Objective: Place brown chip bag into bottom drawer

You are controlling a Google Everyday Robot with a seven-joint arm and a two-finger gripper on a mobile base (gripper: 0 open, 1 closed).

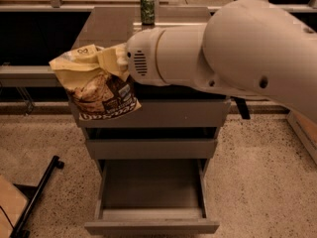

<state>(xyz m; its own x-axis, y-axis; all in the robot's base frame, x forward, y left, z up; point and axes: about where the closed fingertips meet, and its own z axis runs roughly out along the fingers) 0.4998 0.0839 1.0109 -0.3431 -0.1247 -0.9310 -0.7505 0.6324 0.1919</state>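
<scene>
The brown chip bag (96,86), crinkly pale yellow above and dark brown below, hangs in the air before the cabinet's upper left corner, over the top drawer front. My gripper (118,59) sits at the end of the big white arm (223,53) and is shut on the bag's top right edge; the wrist hides most of it. The bottom drawer (151,221) is pulled open below, its plain box interior showing nothing inside. The bag is above it and to the left.
A green can (147,8) stands at the back of the cabinet top (106,26). Two shallower drawers (151,148) above the open one are shut. A black pole (37,197) and cardboard (9,209) lie on the floor at left, a box (304,128) at right.
</scene>
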